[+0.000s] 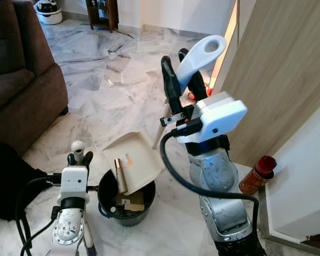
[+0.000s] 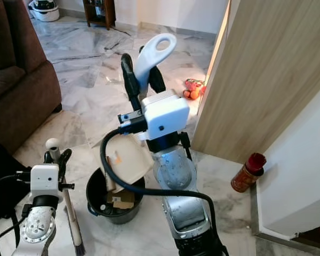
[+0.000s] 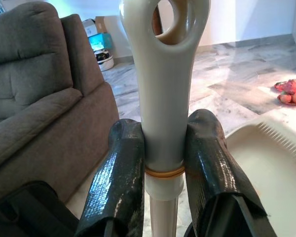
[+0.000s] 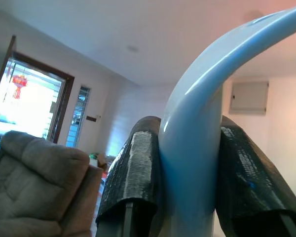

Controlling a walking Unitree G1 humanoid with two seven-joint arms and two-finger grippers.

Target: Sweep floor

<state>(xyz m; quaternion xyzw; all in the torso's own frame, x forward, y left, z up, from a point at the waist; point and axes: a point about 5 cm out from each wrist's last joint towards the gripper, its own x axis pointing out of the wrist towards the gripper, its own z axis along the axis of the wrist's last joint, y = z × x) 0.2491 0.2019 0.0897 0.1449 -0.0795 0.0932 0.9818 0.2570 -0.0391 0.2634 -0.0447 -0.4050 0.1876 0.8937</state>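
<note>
My right gripper is shut on the white dustpan handle, raised high; its two fingers press the handle from both sides. The cream dustpan tilts steeply over a black bin on the floor, with bits of rubbish on the pan and cardboard in the bin. My left gripper is shut on the pale broom handle, which stands upright just left of the bin; its bristles touch the floor.
A brown sofa fills the left side, with a black bag below it. A wooden door stands at the right, a red jar at its foot. Fruit lies on the marble floor beyond.
</note>
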